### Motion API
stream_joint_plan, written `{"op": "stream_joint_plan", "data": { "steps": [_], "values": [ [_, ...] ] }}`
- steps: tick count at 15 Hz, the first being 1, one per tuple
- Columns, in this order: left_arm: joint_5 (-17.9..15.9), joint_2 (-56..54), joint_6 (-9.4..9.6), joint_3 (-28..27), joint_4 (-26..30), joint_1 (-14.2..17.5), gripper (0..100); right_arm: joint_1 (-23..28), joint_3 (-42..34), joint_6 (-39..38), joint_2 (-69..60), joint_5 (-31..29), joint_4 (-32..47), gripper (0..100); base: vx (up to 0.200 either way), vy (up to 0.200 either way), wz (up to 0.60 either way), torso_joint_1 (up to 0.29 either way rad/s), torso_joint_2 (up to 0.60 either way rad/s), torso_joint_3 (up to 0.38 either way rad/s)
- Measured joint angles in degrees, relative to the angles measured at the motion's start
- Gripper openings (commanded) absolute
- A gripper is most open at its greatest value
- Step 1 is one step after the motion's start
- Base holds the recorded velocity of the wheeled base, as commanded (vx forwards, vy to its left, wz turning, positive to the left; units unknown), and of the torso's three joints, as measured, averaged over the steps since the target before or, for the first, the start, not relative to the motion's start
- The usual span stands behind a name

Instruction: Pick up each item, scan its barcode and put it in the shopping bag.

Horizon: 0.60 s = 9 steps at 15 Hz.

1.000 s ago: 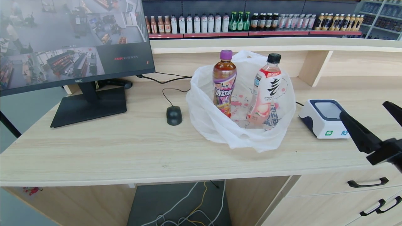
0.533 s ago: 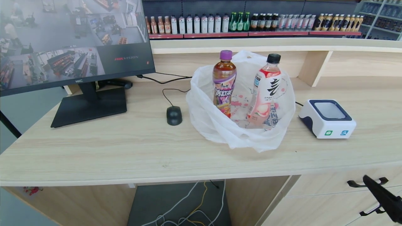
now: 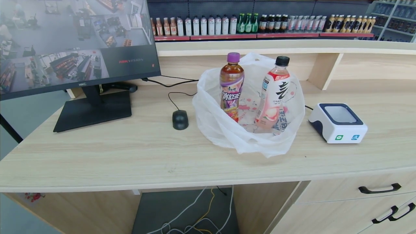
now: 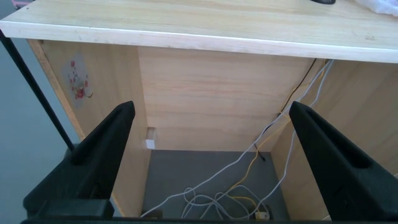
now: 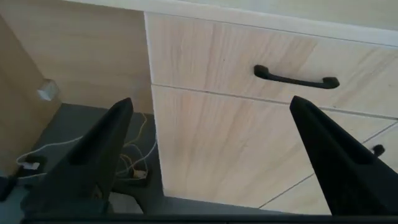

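A white plastic shopping bag (image 3: 227,133) sits open in the middle of the wooden counter (image 3: 130,152). Two bottles stand upright inside it: a purple-capped tea bottle (image 3: 231,86) on the left and a black-capped pink bottle (image 3: 273,92) on the right. A white barcode scanner (image 3: 338,123) with a dark window rests on the counter right of the bag. My left gripper (image 4: 211,152) hangs open in front of the counter's front edge, facing the leg space. My right gripper (image 5: 211,149) is open too, held above counter height in front of the drawers (image 5: 261,118).
A monitor (image 3: 74,42) on a black stand occupies the counter's left, with a black mouse (image 3: 180,119) and its cable beside the bag. Loose cables (image 3: 198,214) lie on the floor under the counter. Drawers with black handles (image 3: 379,189) are at the lower right. Shelves of bottles (image 3: 260,22) line the back.
My right gripper dropped from beside the scanner and out of the head view. The bag, bottles and scanner stayed put.
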<state>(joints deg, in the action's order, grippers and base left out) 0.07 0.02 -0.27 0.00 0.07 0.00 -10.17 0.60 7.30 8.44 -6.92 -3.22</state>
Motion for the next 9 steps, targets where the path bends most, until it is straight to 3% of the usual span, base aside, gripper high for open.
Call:
{"op": "stream_joint_plan", "data": {
  "steps": [2,4,7,9],
  "values": [
    [0.0,0.0,0.02,0.0,0.0,0.0,100,6.9,0.1,-0.4,-0.6,-1.1,0.3,100,0.0,0.0,0.0,0.0,0.0,0.0],
    [0.0,0.0,-0.02,0.0,0.0,0.0,100,10.5,0.1,-1.4,-1.8,-0.6,0.5,100,0.0,0.0,0.0,0.0,0.0,0.0],
    [0.0,0.0,-0.05,0.0,0.0,0.0,100,9.9,-0.3,0.2,-5.6,13.4,2.2,100,0.0,0.0,0.0,0.0,0.0,0.0],
    [0.0,0.0,-0.02,0.0,0.0,0.0,100,10.0,-0.5,-1.8,-7.3,12.8,2.8,100,0.0,0.0,0.0,0.0,0.0,0.0]
  ]
}}
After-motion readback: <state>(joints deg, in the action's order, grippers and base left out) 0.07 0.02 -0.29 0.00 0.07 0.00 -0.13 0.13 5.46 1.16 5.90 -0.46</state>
